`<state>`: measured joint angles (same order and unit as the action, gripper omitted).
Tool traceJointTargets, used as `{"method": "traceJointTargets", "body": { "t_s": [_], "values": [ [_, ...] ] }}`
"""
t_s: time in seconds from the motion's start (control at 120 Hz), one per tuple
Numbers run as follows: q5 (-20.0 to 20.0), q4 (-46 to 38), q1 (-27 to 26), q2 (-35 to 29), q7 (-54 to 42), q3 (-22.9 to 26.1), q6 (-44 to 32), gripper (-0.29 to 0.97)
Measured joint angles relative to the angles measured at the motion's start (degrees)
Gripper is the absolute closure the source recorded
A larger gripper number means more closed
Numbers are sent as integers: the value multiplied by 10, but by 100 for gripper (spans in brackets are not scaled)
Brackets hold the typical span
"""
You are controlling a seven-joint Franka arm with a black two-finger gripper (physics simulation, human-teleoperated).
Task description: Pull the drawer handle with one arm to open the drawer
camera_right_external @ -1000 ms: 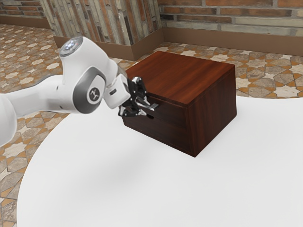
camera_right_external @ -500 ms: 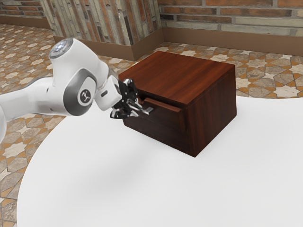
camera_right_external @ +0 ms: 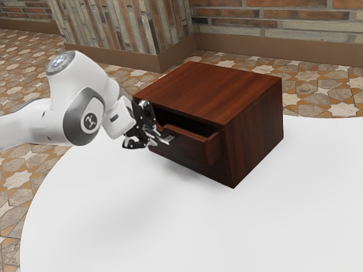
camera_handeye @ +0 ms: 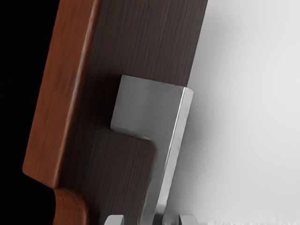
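A dark wooden cabinet [camera_right_external: 227, 107] stands on the white table [camera_right_external: 187, 226]. Its upper drawer [camera_right_external: 190, 143] is pulled partway out toward the exterior view's left, with a dark gap behind its front. My gripper [camera_right_external: 156, 136] is shut on the metal drawer handle [camera_right_external: 165, 137] at the drawer's front face. In the wrist view the grey handle [camera_handeye: 161, 140] stands out from the dark drawer front [camera_handeye: 140, 61], with the drawer's reddish top edge [camera_handeye: 61, 93] beside it. My fingertips [camera_handeye: 114, 219] show at each side of the handle bar.
The round white table spreads wide in front of and to the exterior view's right of the cabinet. A patterned tile floor [camera_right_external: 34, 68] and brick walls [camera_right_external: 272, 22] lie beyond the table.
My hand has moved toward the exterior view's left with the handle in it. The drawer went from nearly shut to pulled well out of the cabinet.
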<state>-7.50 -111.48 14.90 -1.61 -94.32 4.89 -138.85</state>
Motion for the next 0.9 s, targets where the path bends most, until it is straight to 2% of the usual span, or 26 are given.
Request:
{"method": "traceJointTargets", "body": {
  "t_s": [0.9],
  "values": [
    [-11,-101,-6,-95,0,-16,3,65]
  ]
}}
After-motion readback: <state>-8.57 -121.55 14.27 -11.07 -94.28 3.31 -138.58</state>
